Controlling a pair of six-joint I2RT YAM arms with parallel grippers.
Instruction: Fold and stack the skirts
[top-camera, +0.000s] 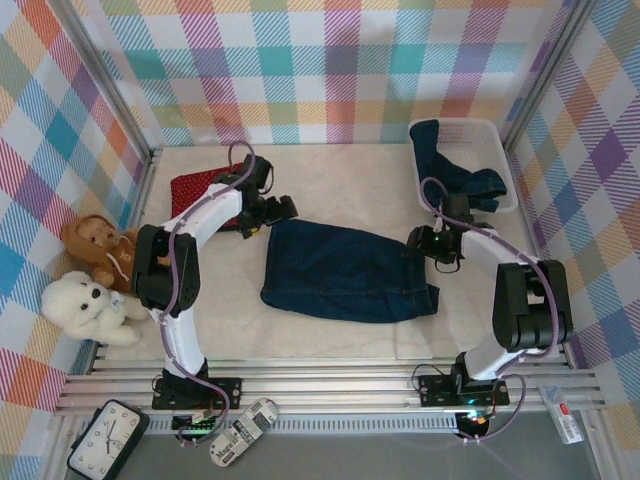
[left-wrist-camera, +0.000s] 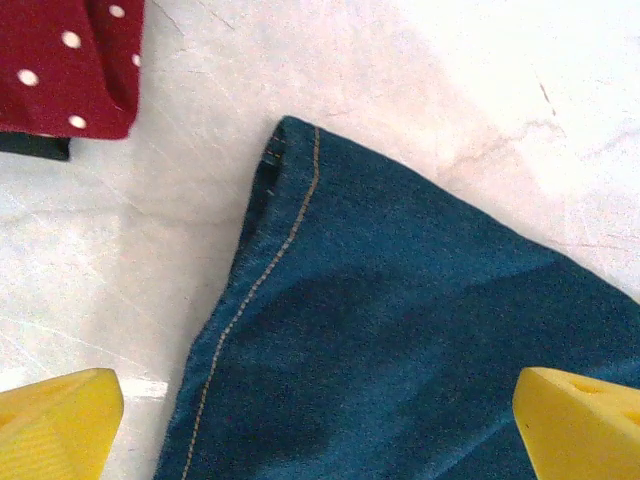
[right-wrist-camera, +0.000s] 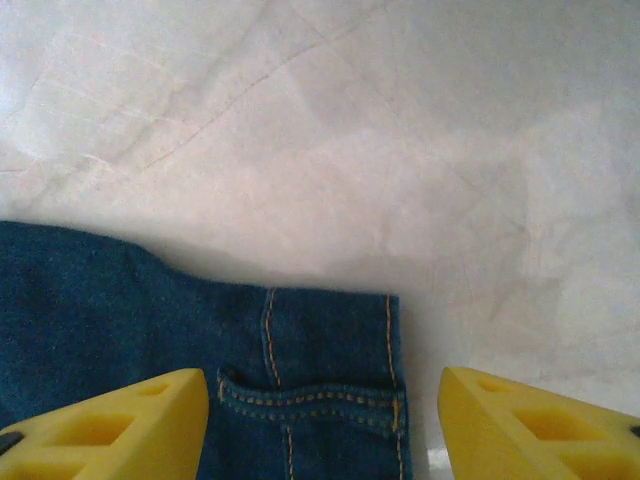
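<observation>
Mid-table, a dark blue denim skirt (top-camera: 345, 272) lies flat; the left gripper (left-wrist-camera: 320, 425) and right gripper (right-wrist-camera: 320, 400) hover open and empty over its far corners. The cloth looks soft and weighty, best pinched at the stitched hems. Beyond lie a red dotted skirt (top-camera: 200, 188) and a basket (top-camera: 455, 122)

- You have a white mesh basket (top-camera: 458, 123) at the far right corner of the pale marble-look table (top-camera: 340, 180).
- You see a brown teddy bear (top-camera: 97, 246) and a white teddy bear (top-camera: 84, 305) side by side at the left edge.
- An alarm clock (top-camera: 108, 441) and a remote control (top-camera: 243, 431) lie beyond the near rail.
</observation>
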